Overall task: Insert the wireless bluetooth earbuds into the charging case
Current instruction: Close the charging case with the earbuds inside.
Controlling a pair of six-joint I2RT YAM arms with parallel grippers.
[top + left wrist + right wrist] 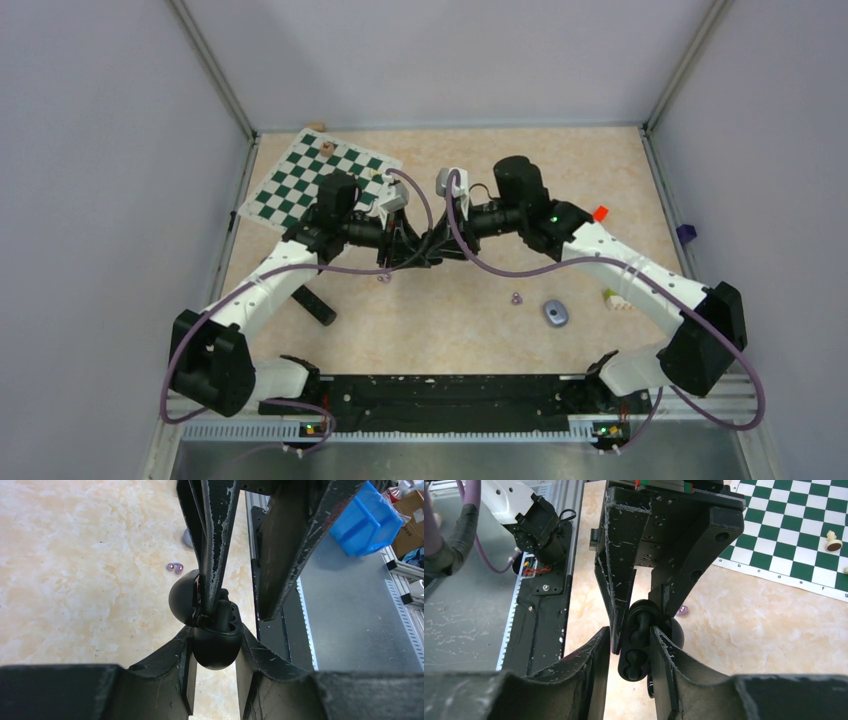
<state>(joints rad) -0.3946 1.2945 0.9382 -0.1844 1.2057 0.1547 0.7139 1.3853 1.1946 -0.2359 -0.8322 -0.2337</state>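
Closest to the arm bases, on the right half of the bench [470, 335], you have a grey-blue oval case [555, 313]. A pale purple earbud [516, 298] lies just to its left. On the left half, a black bar [318, 307] lies beside the left arm.

A little farther out, a second pale purple earbud [384, 278] sits on the bench. It is just on the near side of the spot where your two arms meet.

At that meeting point is the black charging case [217, 642], with its lid [181, 602] swung open to one side. Your left gripper [216, 647] has its jaws pinching the rounded base of the case from both sides. Your right gripper [630, 640] comes at the case from the opposite direction. Its jaws stand a little apart on either side of the body, and you cannot tell whether they press on it. The case's dark sockets face the right wrist camera, but you cannot tell whether any black buds sit in them.

Farthest out, a green-and-white chessboard [320, 180] lies at the far left with a pale chess piece [834, 541] on it. A small red block [601, 212] is at the far right.
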